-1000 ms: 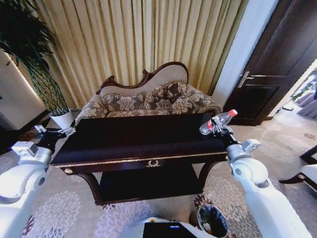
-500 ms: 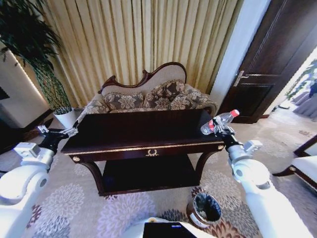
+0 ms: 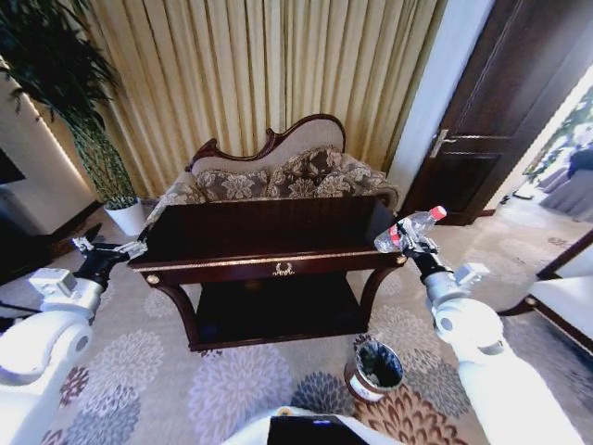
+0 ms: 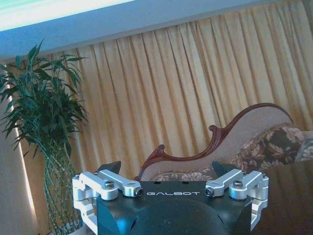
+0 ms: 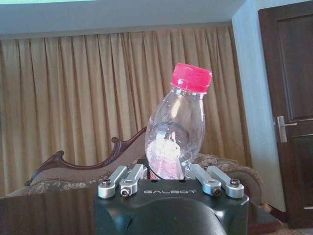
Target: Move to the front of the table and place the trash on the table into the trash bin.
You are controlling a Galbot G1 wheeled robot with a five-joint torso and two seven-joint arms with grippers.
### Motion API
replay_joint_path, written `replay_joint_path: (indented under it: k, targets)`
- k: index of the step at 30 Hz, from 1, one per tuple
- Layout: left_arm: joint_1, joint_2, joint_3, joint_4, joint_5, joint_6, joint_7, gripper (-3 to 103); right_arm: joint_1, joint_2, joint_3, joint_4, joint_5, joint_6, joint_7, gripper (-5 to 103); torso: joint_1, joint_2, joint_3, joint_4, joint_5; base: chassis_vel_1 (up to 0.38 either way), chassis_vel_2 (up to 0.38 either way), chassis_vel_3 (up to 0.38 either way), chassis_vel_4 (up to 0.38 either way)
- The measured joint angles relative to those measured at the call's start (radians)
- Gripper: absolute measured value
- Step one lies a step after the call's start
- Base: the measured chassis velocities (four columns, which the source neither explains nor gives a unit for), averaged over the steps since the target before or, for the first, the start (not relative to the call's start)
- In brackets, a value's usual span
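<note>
Head view, left to right: the left gripper [image 3: 113,249] is held off the left end of the table [image 3: 269,264], its fingers spread wide and empty, as is confirmed in the left wrist view, where the open left gripper [image 4: 166,169] frames only curtain and sofa [image 4: 234,152]. The table top is seen dark and glossy, with a gold crest on its front rail. At the table's right end, the right gripper [image 3: 405,239] is closed around the lower body of the bottle [image 3: 408,228], which is carried clear of the table top with its long axis tilted and its red cap pointing up and away to the right. The trash bin [image 3: 373,369] stands on the patterned carpet below and nearer the robot, just left of the right forearm; it is judged that the bottle must be brought down and back toward the robot to reach the bin's open mouth, with the right arm much the nearer.

In the right wrist view, the bottle [image 5: 177,132] is seen clamped between the closed right gripper [image 5: 168,171], near upright, a pale label showing through the clear plastic, its print unreadable. "GALBOT" can be read on both gripper housings.
</note>
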Motion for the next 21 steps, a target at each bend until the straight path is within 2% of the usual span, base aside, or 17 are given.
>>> replay_joint_path:
  k: [21]
  targets:
    - [-0.005,-0.004,0.02,-0.007,0.003,-0.002,0.003,100,-0.005,0.017,0.0,-0.014,-0.003,0.017,0.0,28,0.0,0.0,0.0,0.0001,-0.0002,0.251,-0.261,-0.248,0.257]
